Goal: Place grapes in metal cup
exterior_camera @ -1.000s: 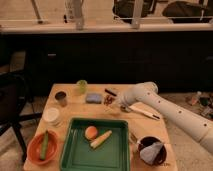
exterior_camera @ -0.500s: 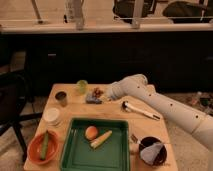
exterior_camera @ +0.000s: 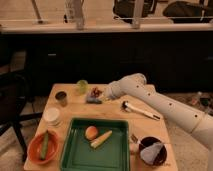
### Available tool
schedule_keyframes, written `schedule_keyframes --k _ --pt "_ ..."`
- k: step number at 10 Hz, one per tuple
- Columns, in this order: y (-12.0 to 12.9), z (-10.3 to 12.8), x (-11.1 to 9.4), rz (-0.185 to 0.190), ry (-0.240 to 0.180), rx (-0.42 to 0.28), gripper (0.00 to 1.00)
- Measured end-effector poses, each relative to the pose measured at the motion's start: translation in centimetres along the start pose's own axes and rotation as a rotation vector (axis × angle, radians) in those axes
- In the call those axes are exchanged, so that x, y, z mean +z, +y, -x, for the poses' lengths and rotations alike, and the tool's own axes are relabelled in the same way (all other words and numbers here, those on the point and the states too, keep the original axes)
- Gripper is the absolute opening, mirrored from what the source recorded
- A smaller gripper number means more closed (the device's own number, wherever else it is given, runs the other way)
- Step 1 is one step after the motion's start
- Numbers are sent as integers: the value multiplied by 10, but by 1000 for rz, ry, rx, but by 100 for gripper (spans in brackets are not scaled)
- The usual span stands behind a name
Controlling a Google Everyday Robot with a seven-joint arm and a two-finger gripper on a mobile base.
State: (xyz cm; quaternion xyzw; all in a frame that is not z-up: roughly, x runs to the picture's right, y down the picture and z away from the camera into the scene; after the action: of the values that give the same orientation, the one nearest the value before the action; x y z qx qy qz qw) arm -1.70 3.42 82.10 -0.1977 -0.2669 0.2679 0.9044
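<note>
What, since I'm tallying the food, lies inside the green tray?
An orange round fruit and a pale yellow oblong piece lie in the green tray; the floor around them is mostly bare. The gripper is beyond the tray, beside the grapes.

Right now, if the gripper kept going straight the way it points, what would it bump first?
Probably the grapes, right in front of the gripper, though depth is unclear.

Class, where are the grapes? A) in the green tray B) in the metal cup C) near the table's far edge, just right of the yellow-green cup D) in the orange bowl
C: the grapes show beside the yellow-green cup, with the gripper right at them; the metal cup stands apart, further left.
</note>
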Motion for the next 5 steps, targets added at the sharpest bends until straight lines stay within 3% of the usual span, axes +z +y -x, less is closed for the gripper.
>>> schedule_keyframes --k 3,5 --pt "0 -1 0 1 1 -1 0" --pt "-1 8 9 16 9 -46 0"
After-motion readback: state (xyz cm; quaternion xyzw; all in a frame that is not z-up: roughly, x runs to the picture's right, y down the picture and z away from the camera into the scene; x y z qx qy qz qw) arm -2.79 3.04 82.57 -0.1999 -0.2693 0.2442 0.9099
